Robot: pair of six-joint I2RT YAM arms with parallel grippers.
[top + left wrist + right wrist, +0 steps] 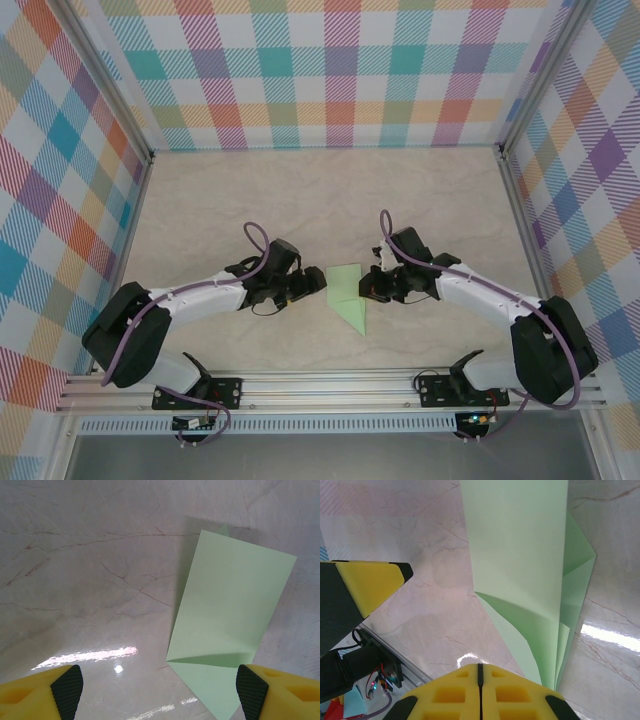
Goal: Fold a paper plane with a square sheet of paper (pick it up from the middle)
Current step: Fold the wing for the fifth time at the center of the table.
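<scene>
Lying on the marbled surface, in the middle between both arms: the square sheet of paper, pale green, already folded to a pointed shape with the tip toward the near right. Just left of it, the left gripper with jaws spread wide and holding nothing. Just right of it, the right gripper, jaws shut, not pinching the paper.
</scene>
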